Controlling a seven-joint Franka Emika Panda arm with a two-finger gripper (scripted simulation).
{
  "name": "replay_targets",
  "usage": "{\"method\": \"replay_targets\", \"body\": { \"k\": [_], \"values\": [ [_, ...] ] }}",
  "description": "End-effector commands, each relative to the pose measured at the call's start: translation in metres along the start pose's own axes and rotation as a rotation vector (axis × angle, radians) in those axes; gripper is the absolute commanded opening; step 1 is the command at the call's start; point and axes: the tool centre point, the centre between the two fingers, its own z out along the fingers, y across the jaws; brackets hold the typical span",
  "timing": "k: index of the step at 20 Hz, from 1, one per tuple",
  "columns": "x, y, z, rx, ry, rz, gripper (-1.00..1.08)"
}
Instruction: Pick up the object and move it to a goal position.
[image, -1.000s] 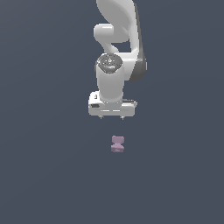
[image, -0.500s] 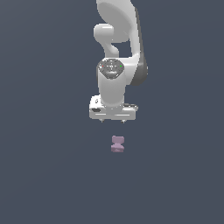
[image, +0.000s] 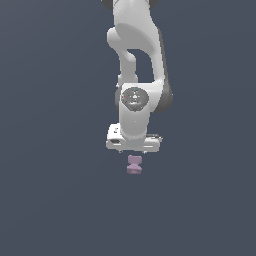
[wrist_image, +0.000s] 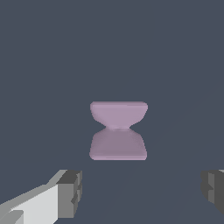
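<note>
The object (image: 133, 165) is a small pale pinkish-purple spool with a narrow waist, lying on the dark grey floor. In the exterior view my white gripper (image: 133, 151) hangs directly above it, its lower edge just over the object's top. In the wrist view the object (wrist_image: 118, 130) sits ahead of my gripper (wrist_image: 142, 190), left of the middle between the lines of the two dark fingertips (wrist_image: 70, 192), which stand wide apart. The gripper is open and holds nothing.
A uniform dark grey surface (image: 55, 200) fills both views. The white arm (image: 137, 60) rises from the gripper to the top edge of the exterior view.
The gripper has come down toward the object over the last second, closing most of the gap above it. The object has not moved.
</note>
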Motion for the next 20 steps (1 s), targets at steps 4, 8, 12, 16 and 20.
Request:
{"method": "replay_targets", "body": {
  "k": [4, 8, 12, 16, 20],
  "values": [
    [0.018, -0.009, 0.017, -0.003, 0.015, 0.009, 1.0],
    [0.024, -0.012, 0.023, -0.004, 0.02, 0.012, 1.0],
    [0.024, -0.012, 0.024, -0.004, 0.02, 0.012, 1.0],
    [0.024, -0.013, 0.031, -0.004, 0.02, 0.012, 1.0],
    [0.024, -0.013, 0.049, -0.004, 0.02, 0.012, 1.0]
  ]
}}
